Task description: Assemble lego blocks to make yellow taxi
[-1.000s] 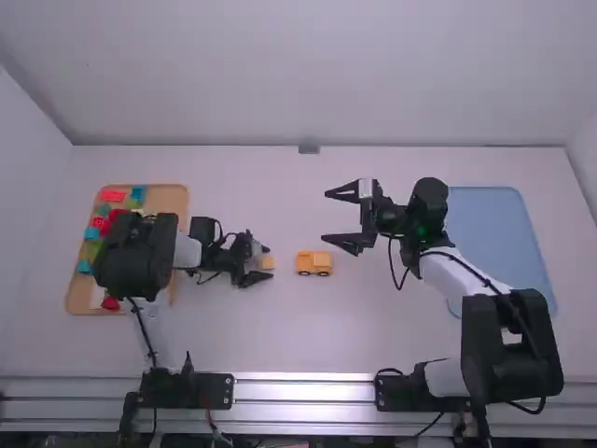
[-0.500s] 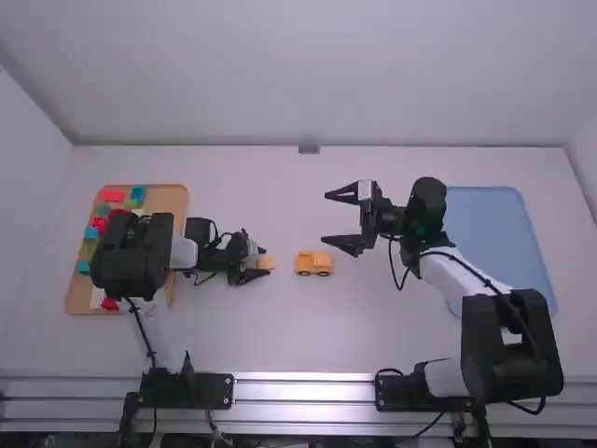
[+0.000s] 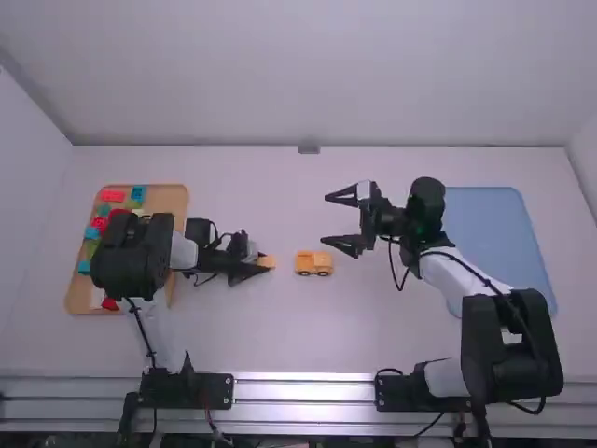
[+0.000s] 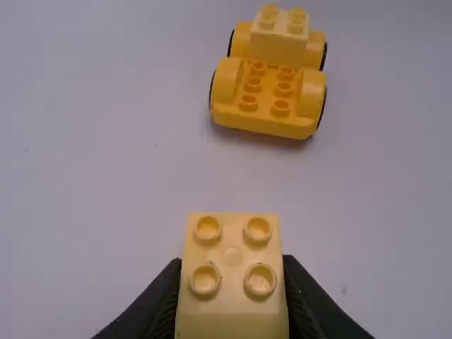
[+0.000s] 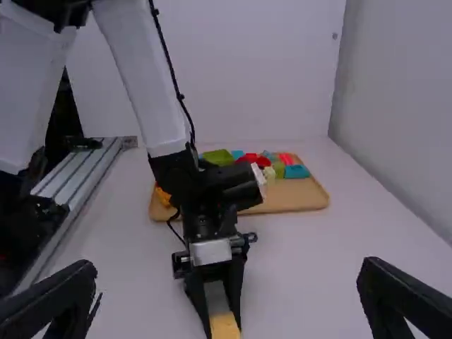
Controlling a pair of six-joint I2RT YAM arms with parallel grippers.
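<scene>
My left gripper (image 3: 261,265) is low left of the middle of the table in the high view, shut on a pale yellow block (image 3: 267,261). In the left wrist view, that block (image 4: 233,275) shows four studs on top between the fingers of the left gripper (image 4: 232,293). Just right of it, and apart, stands the yellow car base (image 3: 313,263) on its wheels, with a pale yellow brick (image 4: 280,35) across one end and bare studs on the other. Right of the car, my right gripper (image 3: 334,220) stands open and holds nothing; its fingers (image 5: 406,300) are wide apart.
A wooden tray (image 3: 170,198) with several coloured blocks lies at the left, partly behind the left arm. On the right, a blue tray (image 3: 494,233) lies beside and partly beneath the right arm. The white back wall (image 3: 308,75) bounds the table.
The left gripper's fingers have closed on the pale yellow block, which sat between them while they were wider apart. The right arm and the car have stayed in place.
</scene>
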